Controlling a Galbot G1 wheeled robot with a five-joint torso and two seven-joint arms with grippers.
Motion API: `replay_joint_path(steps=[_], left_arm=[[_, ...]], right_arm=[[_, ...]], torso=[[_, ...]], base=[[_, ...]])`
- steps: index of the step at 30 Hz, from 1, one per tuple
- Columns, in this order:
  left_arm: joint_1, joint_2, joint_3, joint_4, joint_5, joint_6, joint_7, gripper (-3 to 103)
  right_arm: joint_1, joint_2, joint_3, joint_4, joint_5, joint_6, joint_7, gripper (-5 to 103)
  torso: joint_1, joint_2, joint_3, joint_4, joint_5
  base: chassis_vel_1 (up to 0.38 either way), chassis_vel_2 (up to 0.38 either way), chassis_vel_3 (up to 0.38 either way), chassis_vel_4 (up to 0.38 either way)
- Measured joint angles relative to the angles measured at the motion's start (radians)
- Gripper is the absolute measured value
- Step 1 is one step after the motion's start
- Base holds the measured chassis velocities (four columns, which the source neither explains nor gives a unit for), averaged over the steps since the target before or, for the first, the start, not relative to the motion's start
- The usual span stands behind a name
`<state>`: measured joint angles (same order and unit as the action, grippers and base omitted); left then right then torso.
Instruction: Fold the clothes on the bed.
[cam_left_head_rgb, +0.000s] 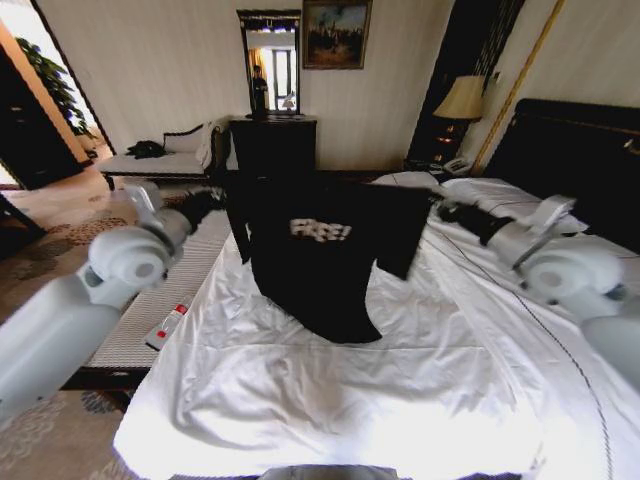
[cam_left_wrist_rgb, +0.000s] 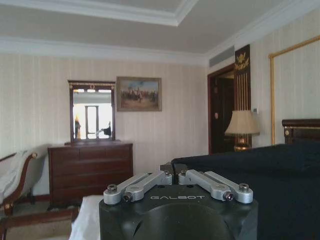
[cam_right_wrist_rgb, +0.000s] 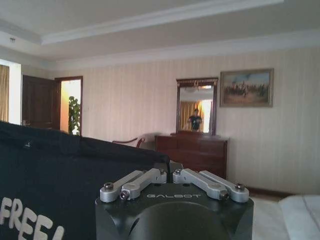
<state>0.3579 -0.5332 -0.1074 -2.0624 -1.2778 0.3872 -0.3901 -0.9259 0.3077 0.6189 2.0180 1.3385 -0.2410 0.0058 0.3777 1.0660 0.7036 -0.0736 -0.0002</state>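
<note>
The clothes, a black T-shirt (cam_left_head_rgb: 320, 260) with white "FREE!" lettering, hang stretched out in the air above the bed (cam_left_head_rgb: 300, 400), with the lower hem resting on the white sheet. My left gripper (cam_left_head_rgb: 222, 200) is shut on one shoulder of the shirt and my right gripper (cam_left_head_rgb: 440, 208) is shut on the other. In the left wrist view the left gripper (cam_left_wrist_rgb: 175, 173) pinches the dark fabric (cam_left_wrist_rgb: 260, 190). In the right wrist view the right gripper (cam_right_wrist_rgb: 170, 171) pinches the lettered cloth (cam_right_wrist_rgb: 55, 180).
A pale bench (cam_left_head_rgb: 150, 330) along the bed's left side carries a clear bottle with red on it. A dark dresser (cam_left_head_rgb: 272, 145) with a mirror stands at the far wall. A lamp (cam_left_head_rgb: 462, 100) and the dark headboard (cam_left_head_rgb: 570, 150) are at the right. A chaise (cam_left_head_rgb: 160, 160) holds a small dark bundle.
</note>
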Motion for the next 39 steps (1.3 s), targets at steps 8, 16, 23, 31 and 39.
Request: replay_joint_path(steps=[8, 16, 23, 31, 39], left_arm=[[-0.110, 0.042, 0.001, -0.010, -0.077, 0.016, -0.015, 0], [-0.299, 0.075, 0.050, -0.012, -0.178, 0.030, -0.042, 0], [-0.324, 0.115, 0.039, -0.050, -0.228, 0.034, -0.054, 0], [-0.141, 0.233, -0.127, -0.204, -0.282, 0.021, -0.057, 0], [-0.024, 0.370, -0.360, -0.318, -0.387, 0.008, -0.060, 0]], right_arm=[[0.061, -0.070, 0.033, 0.021, 0.078, -0.002, 0.047, 1], [0.215, -0.134, 0.028, 0.016, 0.181, -0.024, 0.085, 1], [0.236, -0.147, 0.037, 0.034, 0.219, -0.032, 0.106, 1], [0.227, -0.142, 0.053, 0.167, 0.289, -0.062, 0.176, 1], [0.308, -0.149, 0.087, 0.276, 0.475, -0.112, 0.282, 1]], torso=[[0.000, 0.000, 0.000, 0.0004, 0.0002], [0.000, 0.000, 0.000, 0.0002, 0.0004], [0.000, 0.000, 0.000, 0.0001, 0.0002], [0.000, 0.000, 0.000, 0.0007, -0.0002], [0.000, 0.000, 0.000, 0.0003, 0.0004]], base=[[0.000, 0.000, 0.000, 0.000], [0.000, 0.000, 0.000, 0.000], [0.000, 0.000, 0.000, 0.000], [0.000, 0.000, 0.000, 0.000], [0.000, 0.000, 0.000, 0.000]])
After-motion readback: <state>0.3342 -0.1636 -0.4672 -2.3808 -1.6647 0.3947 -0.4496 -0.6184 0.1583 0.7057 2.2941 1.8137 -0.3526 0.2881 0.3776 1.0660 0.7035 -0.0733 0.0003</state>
